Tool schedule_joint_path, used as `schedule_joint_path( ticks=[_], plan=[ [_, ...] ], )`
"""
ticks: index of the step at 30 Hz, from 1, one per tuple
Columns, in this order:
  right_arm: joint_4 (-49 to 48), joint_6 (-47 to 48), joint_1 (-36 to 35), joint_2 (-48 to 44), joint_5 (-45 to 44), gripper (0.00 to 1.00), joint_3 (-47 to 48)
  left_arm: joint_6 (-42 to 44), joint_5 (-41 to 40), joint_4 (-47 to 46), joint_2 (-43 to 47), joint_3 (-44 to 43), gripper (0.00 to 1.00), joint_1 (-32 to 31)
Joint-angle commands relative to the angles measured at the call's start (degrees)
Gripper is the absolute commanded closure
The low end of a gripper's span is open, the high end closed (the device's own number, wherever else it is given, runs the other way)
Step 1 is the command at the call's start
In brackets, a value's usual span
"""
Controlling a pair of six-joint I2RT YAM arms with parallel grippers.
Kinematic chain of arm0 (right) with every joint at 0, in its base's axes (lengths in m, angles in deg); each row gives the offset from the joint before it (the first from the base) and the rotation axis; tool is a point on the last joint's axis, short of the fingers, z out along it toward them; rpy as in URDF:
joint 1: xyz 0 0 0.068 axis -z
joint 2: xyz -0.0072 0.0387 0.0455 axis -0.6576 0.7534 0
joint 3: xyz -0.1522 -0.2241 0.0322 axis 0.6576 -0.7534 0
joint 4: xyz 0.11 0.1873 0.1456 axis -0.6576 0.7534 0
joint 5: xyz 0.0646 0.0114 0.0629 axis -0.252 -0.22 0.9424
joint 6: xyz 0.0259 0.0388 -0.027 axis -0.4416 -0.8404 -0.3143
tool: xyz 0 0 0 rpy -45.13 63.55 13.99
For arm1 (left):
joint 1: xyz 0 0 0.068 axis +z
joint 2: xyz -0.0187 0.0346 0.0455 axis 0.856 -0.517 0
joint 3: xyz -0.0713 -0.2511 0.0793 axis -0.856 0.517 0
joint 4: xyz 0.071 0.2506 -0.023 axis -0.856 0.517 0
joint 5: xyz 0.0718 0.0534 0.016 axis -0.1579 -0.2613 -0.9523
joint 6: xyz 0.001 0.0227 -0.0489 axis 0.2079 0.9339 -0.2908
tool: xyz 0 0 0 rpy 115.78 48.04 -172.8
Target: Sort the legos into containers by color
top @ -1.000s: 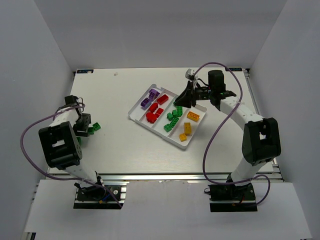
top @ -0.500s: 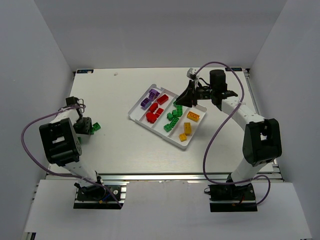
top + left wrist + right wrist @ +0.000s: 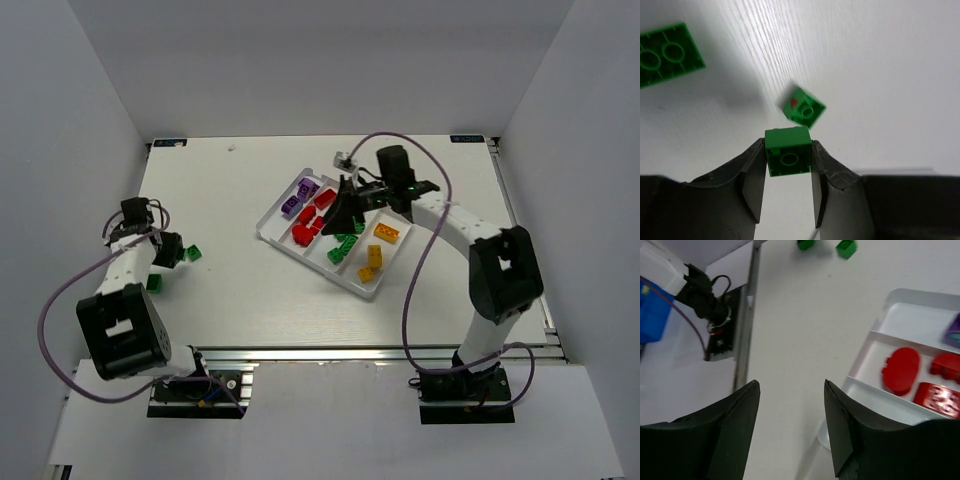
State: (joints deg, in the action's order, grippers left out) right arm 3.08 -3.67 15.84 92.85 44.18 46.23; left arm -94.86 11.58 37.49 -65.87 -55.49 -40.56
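Left claw [image 3: 788, 146] just clamped onto small green lego [image 3: 788, 160]; right claw [image 3: 791, 385] now spread, empty, swung leftward over tray [image 3: 262, 232]. Green delivery looks next.

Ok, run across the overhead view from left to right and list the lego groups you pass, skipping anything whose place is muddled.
Loose green plastic brick nearest the left edge → second loose green brick → purple studded bricks in the white plastic tray → yellow bricks in the same tray.
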Motion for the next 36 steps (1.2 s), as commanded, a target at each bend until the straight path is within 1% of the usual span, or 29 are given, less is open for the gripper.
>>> schedule_joint_path(
  ticks=[1, 3, 4, 5, 8, 11, 15, 16, 17, 19, 20, 22, 23, 24, 25, 29, 32, 36],
  plan=[
    [5.0, -11.3, -5.4, 5.9, -1.6, 0.40, 6.4, 5.4, 7.6, -4.9, 7.8, 4.5, 0.87, -0.1],
    [2.8, -17.6, -7.3, 8.8, -4.1, 0.39, 7.4, 7.4, 12.7, -7.7, 12.1, 9.6, 0.88, -0.5],
    [3.3, -21.5, -9.2, 9.8, -7.9, 0.39, 8.2, 7.8, 15.3, -10.8, 13.1, 11.3, 0.88, -0.8],
    [4.2, -22.3, -10.1, 11.1, -9.5, 0.39, 11.2, 8.2, 21.5, -13.0, 14.2, 14.7, 0.88, -1.1],
    [4.7, -26.9, -13.5, 14.5, -11.9, 0.39, 15.2, 8.0, 26.5, -16.2, 17.2, 17.5, 0.88, -3.6],
    [-0.7, -29.2, -16.3, 15.1, -13.4, 0.38, 15.4, 7.1, 27.6, -16.8, 19.0, 18.7, 0.88, -6.1],
    [-5.0, -31.1, -18.8, 15.7, -15.9, 0.37, 14.9, 2.4, 27.4, -16.0, 20.3, 19.2, 0.87, -8.6],
    [-7.5, -31.7, -19.4, 15.6, -17.0, 0.36, 14.6, 1.1, 27.1, -15.6, 21.2, 19.7, 0.87, -9.3],
    [-9.0, -33.2, -19.6, 15.0, -17.6, 0.36, 13.8, -2.0, 26.8, -15.7, 21.8, 20.1, 0.87, -9.6],
    [-12.9, -35.3, -20.4, 13.7, -20.4, 0.36, 10.3, -5.5, 26.1, -15.4, 23.4, 21.6, 0.88, -10.4],
    [-17.3, -36.2, -20.8, 12.9, -21.7, 0.36, 8.8, -9.5, 25.7, -15.3, 24.0, 22.3, 0.89, -10.7],
    [-23.8, -38.3, -21.7, 10.5, -25.0, 0.36, 4.8, -14.3, 25.4, -16.8, 26.6, 25.0, 0.91, -12.1],
    [-24.9, -38.6, -22.2, 9.5, -26.6, 0.36, 4.0, -19.2, 25.2, -17.5, 27.6, 26.0, 0.92, -12.6],
    [-25.9, -38.8, -22.5, 9.1, -29.0, 0.36, 3.4, -21.7, 24.7, -18.2, 28.7, 27.0, 0.92, -13.1],
    [-27.2, -38.6, -23.3, 8.9, -30.1, 0.36, 3.1, -26.3, 23.5, -18.4, 31.1, 28.5, 0.93, -14.2],
    [-28.0, -37.8, -24.6, 9.5, -35.0, 0.36, 4.0, -34.0, 21.3, -19.3, 35.7, 30.5, 0.92, -16.1],
    [-27.4, -38.2, -25.3, 11.1, -35.8, 0.36, 5.7, -36.3, 20.9, -19.1, 36.8, 30.4, 0.92, -16.7],
    [-25.9, -39.0, -26.1, 12.4, -35.6, 0.36, 7.0, -36.5, 21.1, -18.7, 36.2, 29.9, 0.92, -17.1]
  ],
)
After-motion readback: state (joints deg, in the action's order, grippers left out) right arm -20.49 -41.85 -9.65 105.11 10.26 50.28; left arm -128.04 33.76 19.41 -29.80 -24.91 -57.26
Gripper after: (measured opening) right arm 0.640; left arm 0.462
